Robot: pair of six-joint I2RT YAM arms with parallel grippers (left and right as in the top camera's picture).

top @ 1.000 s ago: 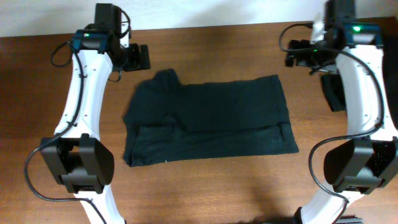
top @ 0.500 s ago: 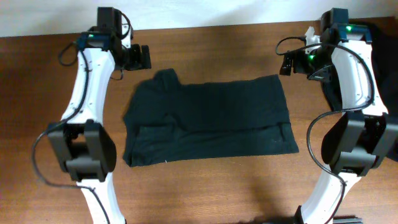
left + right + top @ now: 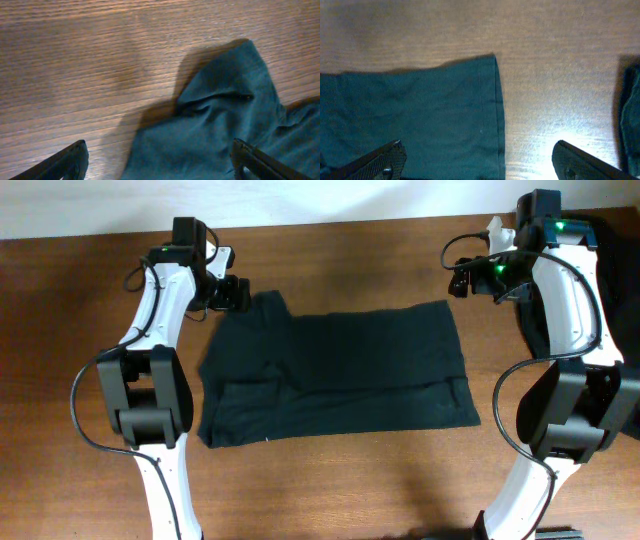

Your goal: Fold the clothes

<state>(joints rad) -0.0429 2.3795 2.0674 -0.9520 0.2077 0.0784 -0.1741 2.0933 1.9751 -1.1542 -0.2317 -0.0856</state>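
Black cloth lay spread across the middle of the wooden table (image 3: pixel 330 490): the T-shirt (image 3: pixel 335 375), partly folded, with a fold line running left to right across its near part. At its far-left corner a rounded flap (image 3: pixel 265 305) stuck out toward the far edge. The left gripper (image 3: pixel 232 292) hovered just beside that flap, on its left, with its jaws spread wide. In the left wrist view its fingers (image 3: pixel 62 162) stood at opposite lower corners, with the flap and bare wood between them, gripping nothing. The right gripper (image 3: pixel 462 280) hung just past the shirt's far-right corner, also spread wide and empty. Its wrist view showed the hemmed corner (image 3: pixel 492 65) lying flat on the wood. Another dark garment (image 3: pixel 612 290) sat at the table's right edge, behind the right arm and well apart from the shirt.
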